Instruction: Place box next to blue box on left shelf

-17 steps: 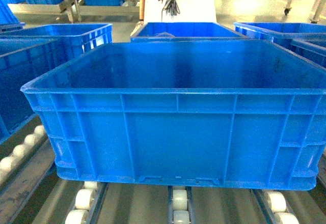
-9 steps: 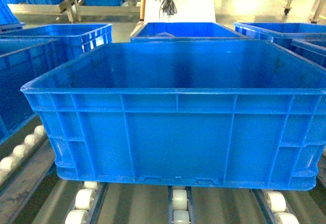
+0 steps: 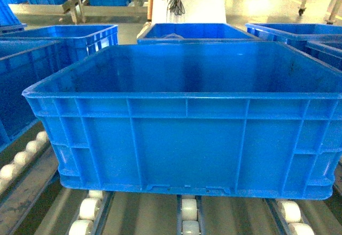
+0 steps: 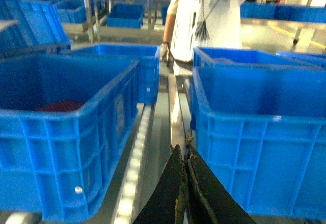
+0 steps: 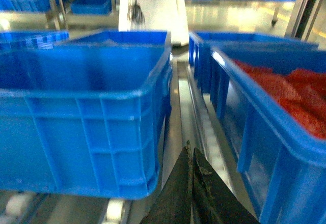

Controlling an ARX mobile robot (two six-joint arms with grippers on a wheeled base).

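I'm looking down on the left shelf (image 3: 133, 213), a metal-railed roller rack whose white rollers (image 3: 188, 209) show in three rows under the box (image 3: 184, 123); behind it lies a pale, shiny floor with more racks of blue crates and a person in a white top (image 3: 187, 0) standing at the far end. The box sits on the rollers, empty, filling most of my head view; its right end runs out of frame. A neighbouring blue box (image 4: 56, 127) stands just beside it across a narrow roller lane, something dark red inside. On the other side a crate (image 5: 275, 117) holds red material. My left gripper (image 4: 182, 193) and right gripper (image 5: 192, 188) each show fingers pressed together on nothing, low in the lanes beside the box.
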